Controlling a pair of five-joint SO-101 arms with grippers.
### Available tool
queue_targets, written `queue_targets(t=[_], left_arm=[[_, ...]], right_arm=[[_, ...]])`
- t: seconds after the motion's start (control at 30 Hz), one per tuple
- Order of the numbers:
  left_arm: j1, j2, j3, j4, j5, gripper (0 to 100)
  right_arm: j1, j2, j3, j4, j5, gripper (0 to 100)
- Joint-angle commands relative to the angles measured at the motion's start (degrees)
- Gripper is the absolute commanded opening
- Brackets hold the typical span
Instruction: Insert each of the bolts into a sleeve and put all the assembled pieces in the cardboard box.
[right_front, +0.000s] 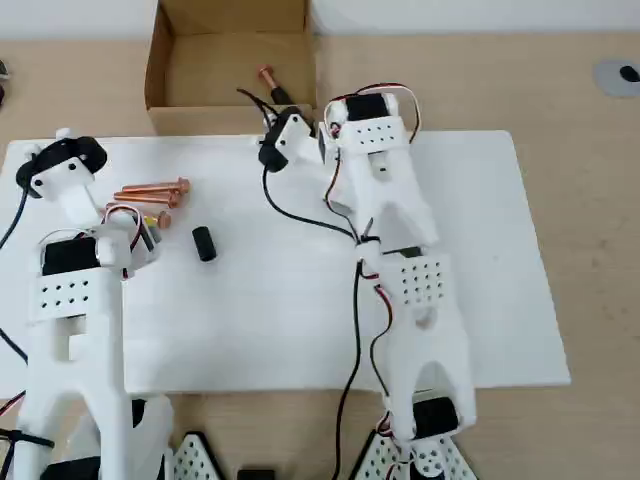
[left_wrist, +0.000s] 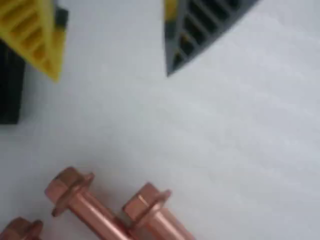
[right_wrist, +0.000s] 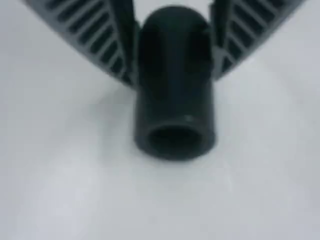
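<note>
Three copper bolts (right_front: 150, 193) lie together at the left of the white board (right_front: 300, 330). My left gripper (right_front: 150, 230) hovers just beside them, open with nothing in it. In the left wrist view its yellow and grey fingers (left_wrist: 111, 72) stand wide apart above the bolt heads (left_wrist: 72, 192). A loose black sleeve (right_front: 204, 243) lies to their right. My right gripper (right_wrist: 172, 70) is shut on another black sleeve (right_wrist: 174, 115), whose hollow end faces the camera, just over the white surface. The right arm (right_front: 375, 160) hides that gripper from above. One bolt-in-sleeve piece (right_front: 272, 85) lies in the cardboard box (right_front: 180, 80).
The box stands open at the board's far edge, left of the right arm. Black cables (right_front: 300, 215) trail across the middle of the board. Bare board stretches between the two arms and to the right.
</note>
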Motion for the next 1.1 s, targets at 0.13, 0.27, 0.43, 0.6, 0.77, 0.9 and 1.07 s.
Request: queue_targets(t=[0.13,0.27,0.43,0.6,0.77,0.9,1.07], left_arm=[[-0.6,0.0,-2.5,0.3,-0.5,15],[-0.4,0.0,-2.5,0.3,-0.5,15],[-0.4,0.0,-2.5,0.3,-0.6,15],[-0.4,0.0,-2.5,0.3,-0.6,15],[-0.3,0.0,-2.5,0.3,-0.6,15],[-0.7,0.0,-2.5,0.1,-0.5,15],[-0.7,0.6,-2.8,-1.5,-3.0,15]], right_arm=[[1.9,2.2,-2.7,0.9,-0.1,1.2],[1.8,2.1,-4.5,1.8,-1.2,1.2],[1.7,2.0,-12.8,4.5,-2.6,1.2],[1.0,-4.6,-11.6,4.7,-2.9,1.2],[-0.7,-15.2,-3.6,4.6,-2.9,1.2],[-2.0,-23.2,1.0,4.6,-2.9,1.2],[-3.1,-32.7,9.3,4.5,-3.9,1.2]])
